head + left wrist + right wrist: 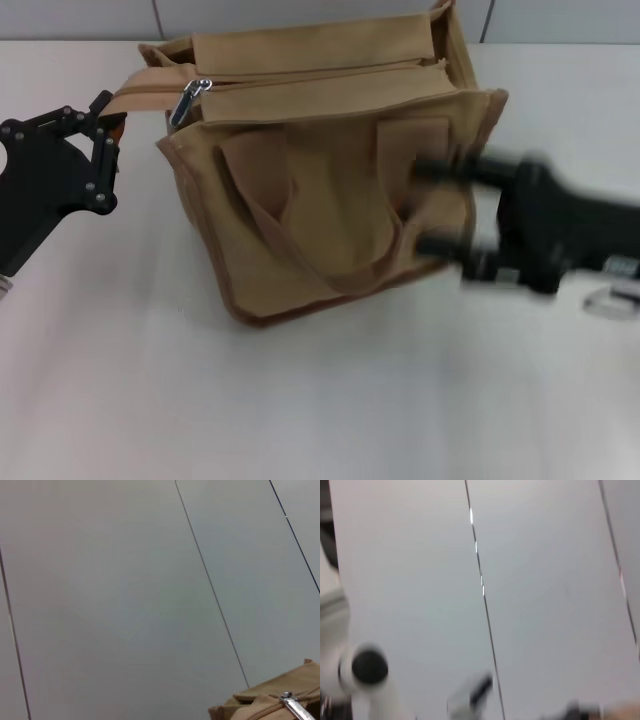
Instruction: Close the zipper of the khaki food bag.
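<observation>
My black metal left claw [108,125] sits at the left end of the bag top, pinching what looks like the tan fabric end tab [140,92] of the zip. My right claw [440,207], black and blurry, has its two fingers spread wide apart against the bag's right front. The boxy khaki canvas food bag [330,180] stands on the smooth white counter [320,400], with soft looped handles drooping down its front. The long khaki zipper [320,82] runs across the top, and its small shiny silver pull tab [189,101] lies near the left end.
</observation>
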### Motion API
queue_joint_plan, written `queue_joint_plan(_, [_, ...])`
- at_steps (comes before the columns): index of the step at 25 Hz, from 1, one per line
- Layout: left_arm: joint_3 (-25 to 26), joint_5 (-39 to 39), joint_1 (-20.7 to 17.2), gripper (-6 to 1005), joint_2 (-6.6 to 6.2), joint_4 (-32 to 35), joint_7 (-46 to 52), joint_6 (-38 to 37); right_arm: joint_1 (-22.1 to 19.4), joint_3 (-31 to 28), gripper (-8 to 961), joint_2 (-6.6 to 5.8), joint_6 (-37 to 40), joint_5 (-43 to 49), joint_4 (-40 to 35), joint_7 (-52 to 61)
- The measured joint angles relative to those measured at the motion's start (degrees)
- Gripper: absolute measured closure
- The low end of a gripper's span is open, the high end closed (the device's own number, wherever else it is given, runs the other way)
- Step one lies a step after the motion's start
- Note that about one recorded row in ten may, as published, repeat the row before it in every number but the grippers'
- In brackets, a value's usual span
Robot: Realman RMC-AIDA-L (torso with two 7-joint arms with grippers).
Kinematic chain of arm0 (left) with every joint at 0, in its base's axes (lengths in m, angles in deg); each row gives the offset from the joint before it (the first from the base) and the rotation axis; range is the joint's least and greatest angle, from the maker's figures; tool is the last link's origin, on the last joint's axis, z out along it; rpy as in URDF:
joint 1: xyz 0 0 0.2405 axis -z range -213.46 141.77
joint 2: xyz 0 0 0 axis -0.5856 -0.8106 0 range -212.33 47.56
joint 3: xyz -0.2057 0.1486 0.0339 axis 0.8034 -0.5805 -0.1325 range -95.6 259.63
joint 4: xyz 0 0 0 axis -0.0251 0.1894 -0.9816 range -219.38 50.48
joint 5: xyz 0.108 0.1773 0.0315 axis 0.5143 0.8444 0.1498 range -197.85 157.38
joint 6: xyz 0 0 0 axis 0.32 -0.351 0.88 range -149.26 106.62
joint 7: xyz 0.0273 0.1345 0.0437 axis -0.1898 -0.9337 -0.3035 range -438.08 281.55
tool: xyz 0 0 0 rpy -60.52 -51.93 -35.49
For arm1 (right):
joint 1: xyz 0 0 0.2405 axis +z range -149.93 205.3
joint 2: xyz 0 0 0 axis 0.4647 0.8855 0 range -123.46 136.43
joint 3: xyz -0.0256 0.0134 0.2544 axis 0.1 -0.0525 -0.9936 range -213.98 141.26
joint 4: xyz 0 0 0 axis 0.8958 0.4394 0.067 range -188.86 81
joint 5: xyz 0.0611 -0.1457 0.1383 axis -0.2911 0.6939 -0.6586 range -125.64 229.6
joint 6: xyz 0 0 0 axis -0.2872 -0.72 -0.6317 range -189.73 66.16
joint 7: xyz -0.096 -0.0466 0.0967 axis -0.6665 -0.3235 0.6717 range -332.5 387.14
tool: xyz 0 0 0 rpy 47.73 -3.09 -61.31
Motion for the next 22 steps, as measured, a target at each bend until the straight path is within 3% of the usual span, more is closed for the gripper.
queue_joint_plan(1, [0.0, 0.0, 0.0, 912, 0.0, 0.0, 0.0, -0.2, 1.4, 0.3, 224, 0.01, 0.5, -6.2, 0.0, 4.8])
queue_joint_plan(5, [0.0, 0.0, 0.1, 978, 0.0, 0.0, 0.0, -1.2, 5.6, 0.5, 226, 0.03, -0.8, -10.9, -0.1, 14.7])
queue_joint_plan(6, [0.0, 0.0, 0.2, 979, 0.0, 0.0, 0.0, -1.5, 9.5, 0.7, 226, -0.17, -3.3, -11.1, -0.4, 23.4])
queue_joint_plan(9, [0.0, 0.0, 0.4, 981, 0.07, -0.2, 0.0, -2.3, 12.5, 2.0, 226, -0.39, -5.8, -10.5, -1.2, 30.2])
queue_joint_plan(11, [0.0, -0.3, 0.6, 981, 0.09, -0.6, 0.0, -2.8, 16.5, 7.5, 226, -0.69, -11.5, -9.1, -4.5, 42.2])
queue_joint_plan(12, [0.0, -0.3, 0.6, 981, 0.09, -0.6, 0.0, -2.8, 16.5, 7.5, 226, -0.69, -11.5, -9.1, -4.5, 42.2])
queue_joint_plan(16, [0.3, -0.5, 0.7, 980, 0.09, -0.7, 0.0, -2.8, 21.2, 12.4, 226, -0.95, -19.6, -2.1, -8.6, 59.5])
queue_joint_plan(22, [0.3, -0.5, 0.9, 980, 0.09, -0.7, 0.0, -3.4, 24.3, 12.5, 226, -1.56, -23.6, 3.0, -8.0, 68.4])
